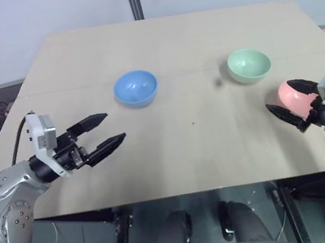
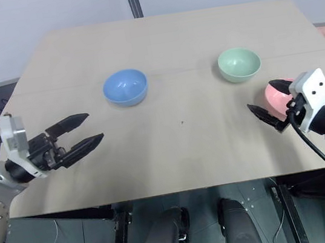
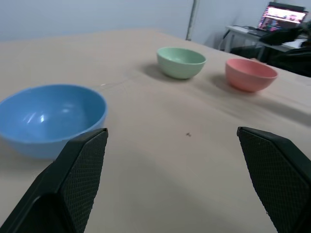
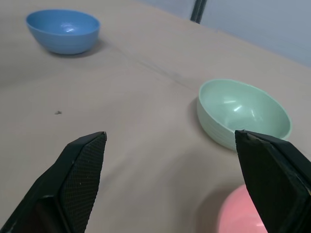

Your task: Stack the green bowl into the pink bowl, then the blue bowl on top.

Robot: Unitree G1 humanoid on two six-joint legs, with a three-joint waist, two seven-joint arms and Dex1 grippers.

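1. Three bowls stand apart on the table (image 1: 186, 154), each upright and empty: nothing is stacked yet, so the task looks to be at its start
2. The blue bowl (image 1: 136, 87) sits toward the far-left part of the table; the green bowl (image 1: 249, 64) sits toward the far-right part; the pink bowl (image 2: 279, 96) sits near the right edge, closer to the front than the green one
3. The left gripper (image 1: 104, 131) hangs over the front-left area with its claw apart, holding nothing
4. The right gripper (image 2: 270, 104) is just beside the pink bowl with its claw apart and empty; contact cannot be judged. It appears posed to reach the green bowl next
5. Count: one blue, one green, one pink bowl; two grippers
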